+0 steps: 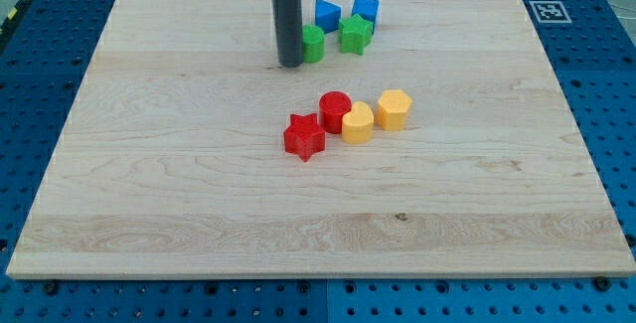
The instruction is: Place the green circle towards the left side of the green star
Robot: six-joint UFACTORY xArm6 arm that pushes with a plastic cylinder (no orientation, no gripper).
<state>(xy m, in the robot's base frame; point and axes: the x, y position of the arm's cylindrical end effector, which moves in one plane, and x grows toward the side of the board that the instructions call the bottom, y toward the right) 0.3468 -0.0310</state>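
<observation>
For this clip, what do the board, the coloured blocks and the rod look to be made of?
The board: pale wood, matte, with visible grain and plank seams. The green circle, green star and red star: probably plastic, with even saturated colour and a slight sheen. The rod: dark, smooth, possibly metal or plastic; I cannot tell which. My tip sits right at the green circle's left side.

Pale wooden worktop (199,214) fills most of view, grain running left to right, small dark knot toward lower right. Worktop edges slant inward toward view's top. Beneath and around it, blue perforated base (606,84) with regular rows of small holes, showing along left, right and bottom edges. Black-and-white square marker (546,10) at worktop's top right corner. Strip of yellow-and-black hazard tape (18,3) at view's top left. Light even, soft, shadows faint. No walls or windows discernible.
</observation>
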